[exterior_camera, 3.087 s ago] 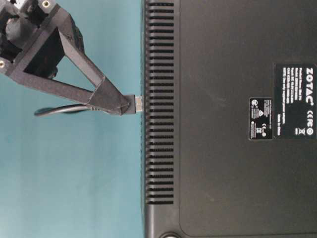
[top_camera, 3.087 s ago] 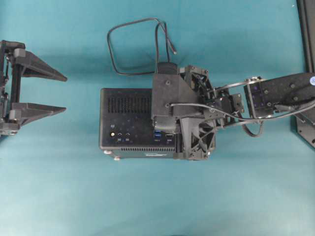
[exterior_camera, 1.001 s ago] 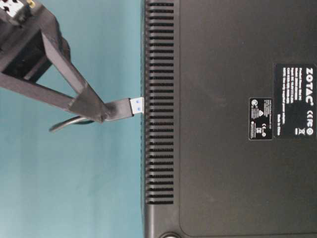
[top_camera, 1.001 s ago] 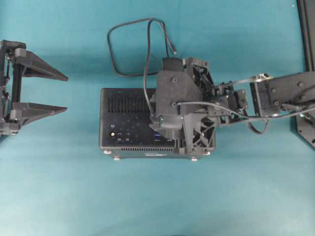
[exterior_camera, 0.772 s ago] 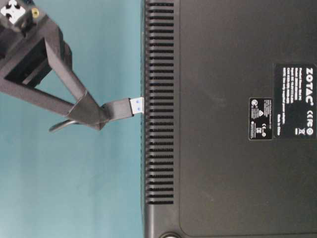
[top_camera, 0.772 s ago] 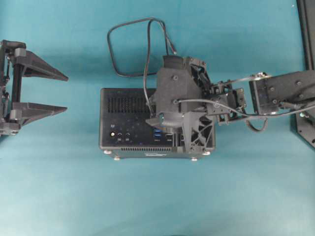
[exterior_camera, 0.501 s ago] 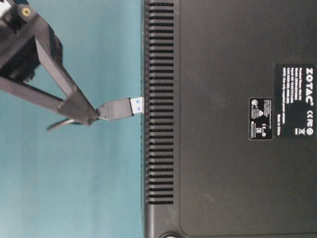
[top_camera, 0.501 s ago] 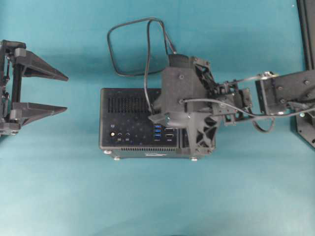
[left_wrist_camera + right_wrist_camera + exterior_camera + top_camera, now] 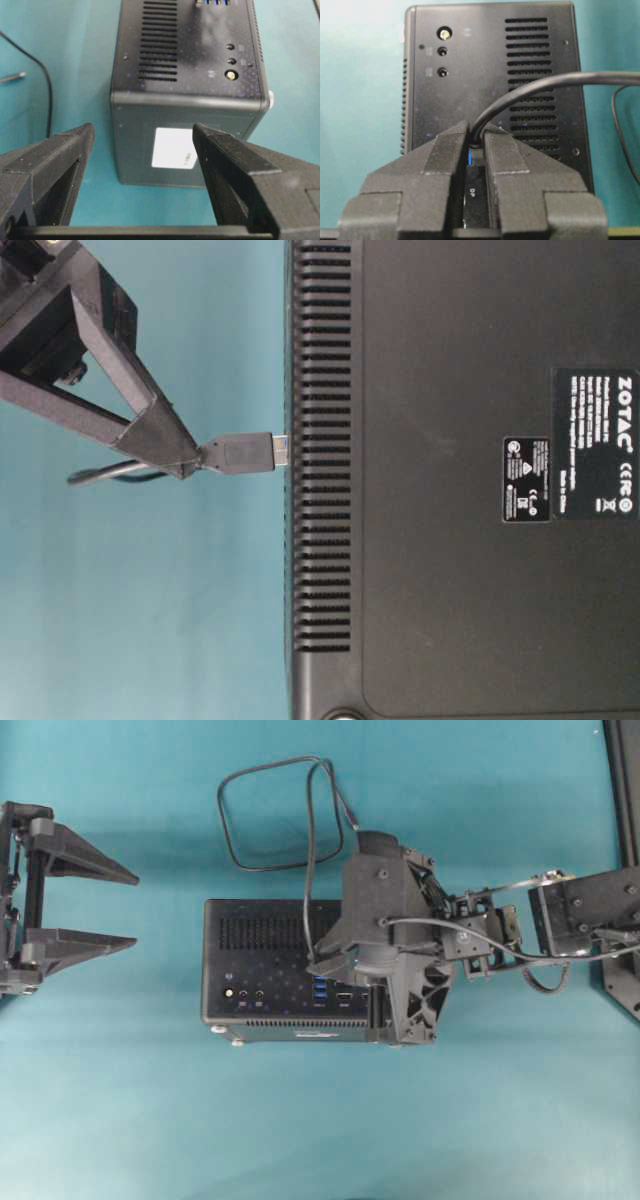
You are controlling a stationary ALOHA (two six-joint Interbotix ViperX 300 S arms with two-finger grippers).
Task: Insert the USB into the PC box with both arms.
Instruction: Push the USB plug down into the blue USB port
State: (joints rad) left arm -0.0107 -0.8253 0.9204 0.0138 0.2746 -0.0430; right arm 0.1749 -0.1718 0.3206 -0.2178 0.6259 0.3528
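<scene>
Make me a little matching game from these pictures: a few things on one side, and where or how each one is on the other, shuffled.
Things:
1. left end effector
2. right end effector
3. USB plug
4. PC box

States:
A. its metal tip at the box's face
B. wide open, holding nothing, apart from the box
C. lying on the teal table
D. pinched on the cable just behind the plug

Pairs: 1-B, 2-D, 3-A, 4-C

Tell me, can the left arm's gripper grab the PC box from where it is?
Probably not. The left gripper is open, its fingers spread less wide than the PC box end facing it, with only bare teal table between them. The right gripper works farther along.
</scene>
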